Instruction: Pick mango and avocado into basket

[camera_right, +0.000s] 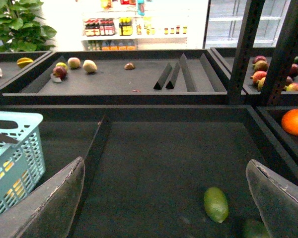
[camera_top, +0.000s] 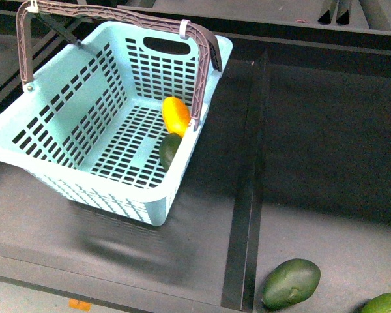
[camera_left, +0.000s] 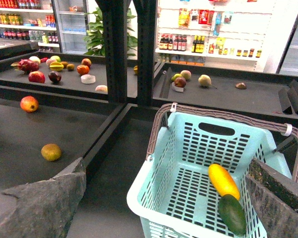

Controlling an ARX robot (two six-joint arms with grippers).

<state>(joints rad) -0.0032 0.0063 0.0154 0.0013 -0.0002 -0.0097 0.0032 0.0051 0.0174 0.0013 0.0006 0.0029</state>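
The turquoise basket stands on the dark shelf at the left, with its brown-grey handle up. The yellow-orange mango lies inside against the right wall. The dark green avocado lies inside right next to it. The left wrist view shows the basket with the mango and the avocado end to end in it. My left gripper is open and empty short of the basket. My right gripper is open and empty over the shelf, beside the basket. Neither gripper shows in the front view.
A second dark green fruit and a paler green fruit lie on the shelf at the front right. A pale green fruit lies between my right fingers. A raised divider runs along the shelf right of the basket. Other shelves hold more fruit.
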